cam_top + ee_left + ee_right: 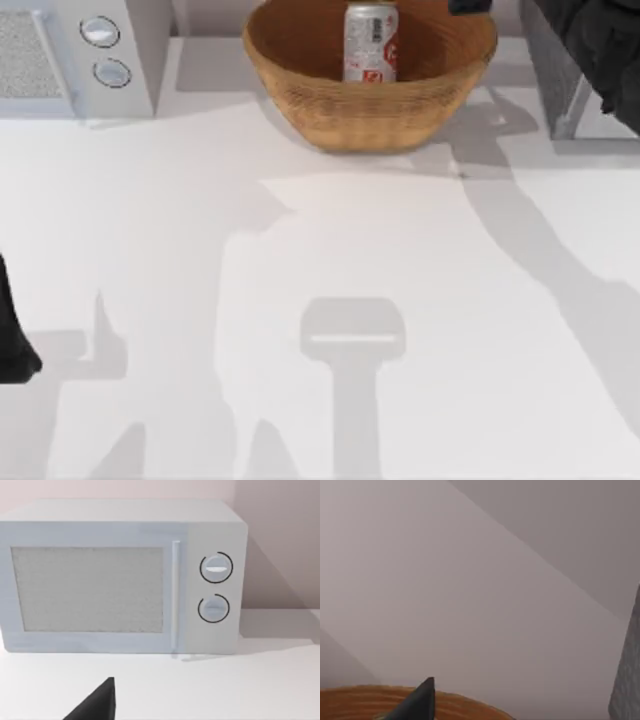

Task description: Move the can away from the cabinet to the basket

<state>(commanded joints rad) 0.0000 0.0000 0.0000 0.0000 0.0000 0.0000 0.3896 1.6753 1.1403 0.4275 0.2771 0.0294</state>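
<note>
One can (371, 42) upright inside basket (370, 95), wrist view adds microwave (120, 575), pincer state untellable.

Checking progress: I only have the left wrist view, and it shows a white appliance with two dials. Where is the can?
Observer: The can stands upright inside the basket, at the far middle of the table in the top view.
Operator: Where is the right tool?
Observer: The right tool is at the top view's far edge, over the basket's right side. It is apart from the can and left of the cabinet.
Operator: And the left arm?
Observer: The left arm is parked at the table's left edge, well away from the basket.
</note>
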